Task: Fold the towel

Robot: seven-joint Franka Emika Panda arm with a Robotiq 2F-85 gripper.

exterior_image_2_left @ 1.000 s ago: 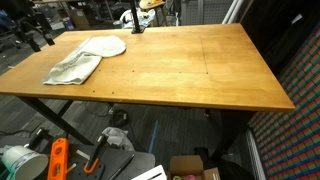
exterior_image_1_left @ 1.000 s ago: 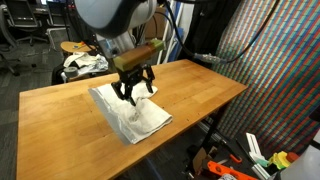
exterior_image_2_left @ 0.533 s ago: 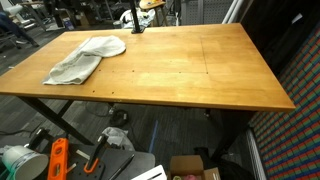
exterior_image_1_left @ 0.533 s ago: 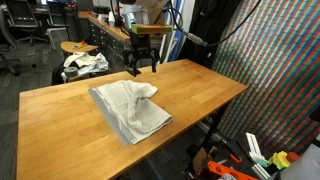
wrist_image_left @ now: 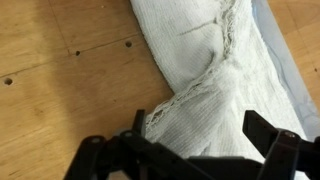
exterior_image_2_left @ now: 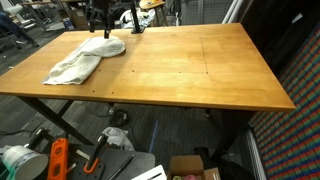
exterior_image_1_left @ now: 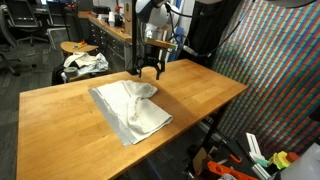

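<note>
Hanging with its dark fingers (wrist_image_left: 278,150) spread wide and nothing between them, the hand (wrist_image_left: 185,160) fills the bottom of the wrist view, partly cut off by the lower edge. Just beneath lies the towel (wrist_image_left: 215,80), pale and wrinkled with a stitched hem, running out of the frame at top and bottom. Bare wooden bench (wrist_image_left: 60,60) shows at left. In an exterior view the towel (exterior_image_1_left: 130,110) lies crumpled at mid-bench (exterior_image_1_left: 60,125), with the hand (exterior_image_1_left: 150,70) just above its far edge. In an exterior view the towel (exterior_image_2_left: 85,60) sits at the upper left of the bench (exterior_image_2_left: 200,70). Behind it the hand (exterior_image_2_left: 102,20) is dark against clutter and hard to make out. Beyond the bench, at upper left, the bench edge partly hides a white-and-dark fabric bundle (exterior_image_1_left: 85,63).
</note>
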